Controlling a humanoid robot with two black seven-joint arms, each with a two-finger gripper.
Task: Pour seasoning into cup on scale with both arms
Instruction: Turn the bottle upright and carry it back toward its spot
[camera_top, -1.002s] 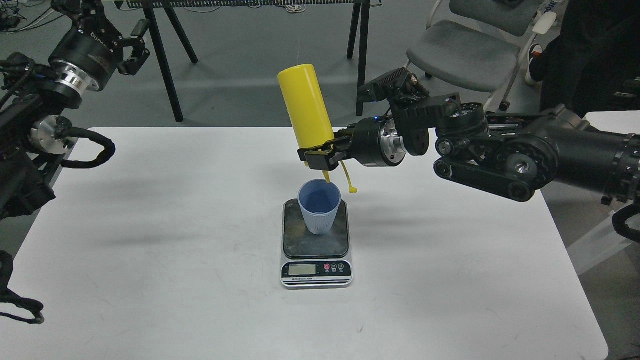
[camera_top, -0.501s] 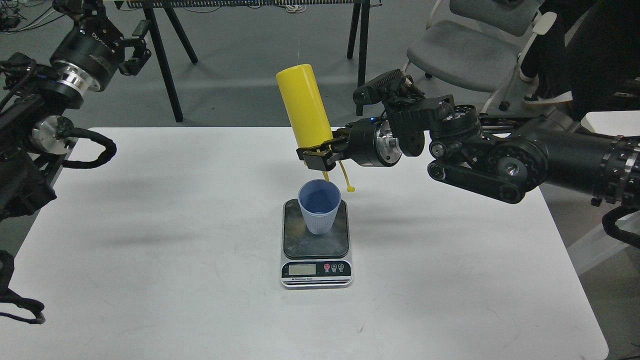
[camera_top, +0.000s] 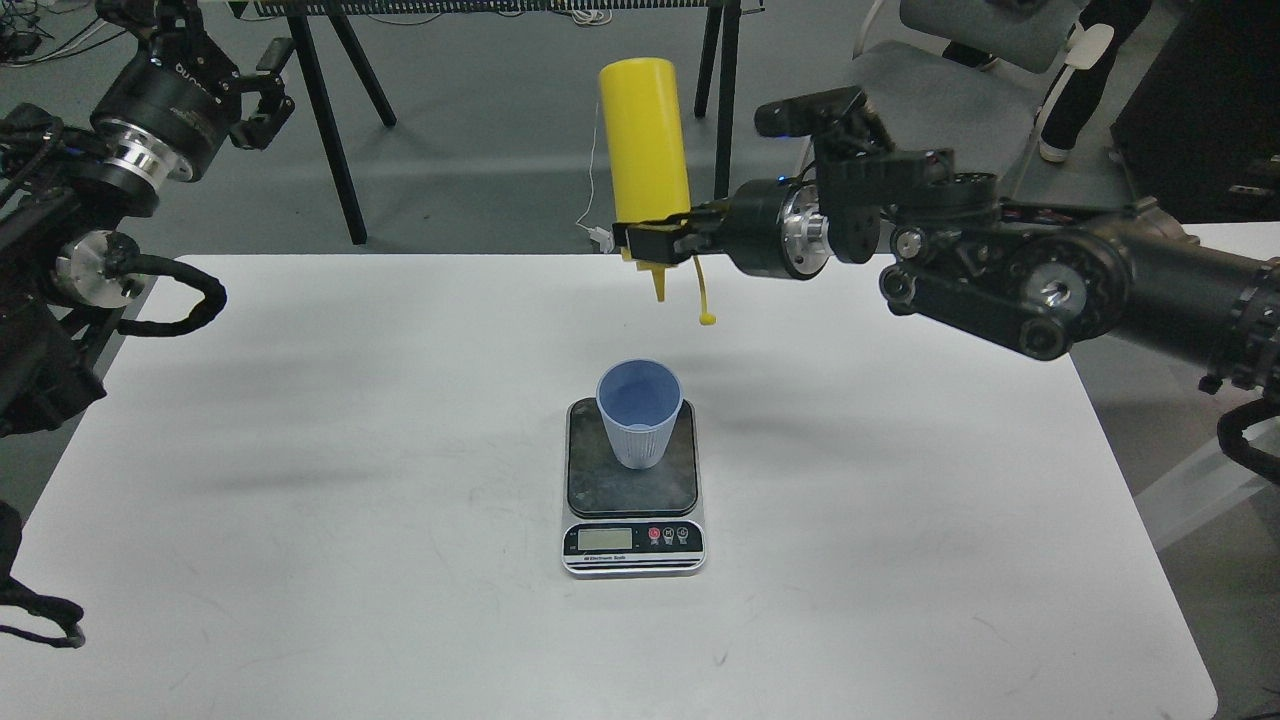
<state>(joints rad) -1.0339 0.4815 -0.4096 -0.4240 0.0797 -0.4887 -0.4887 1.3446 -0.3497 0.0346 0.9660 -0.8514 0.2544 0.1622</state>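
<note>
The yellow seasoning bottle (camera_top: 645, 140) hangs upside down, nozzle pointing down, its tethered cap dangling beside it. My right gripper (camera_top: 658, 238) is shut on the bottle near its neck and holds it well above the table, behind and above the cup. The light blue cup (camera_top: 640, 412) stands upright on the dark platform of the scale (camera_top: 632, 500) at the table's middle. My left gripper (camera_top: 262, 95) is raised at the far upper left, away from everything; its fingers are too dark to tell apart.
The white table (camera_top: 300, 480) carries only the scale and cup. Behind it stand black table legs (camera_top: 325, 120) and a grey chair (camera_top: 930, 90). A person's legs (camera_top: 1075, 90) show at the top right.
My right gripper has lifted the inverted bottle up and back, from just over the cup's rim to well above it, and the bottle now hangs nearly vertical. The left arm has barely moved.
</note>
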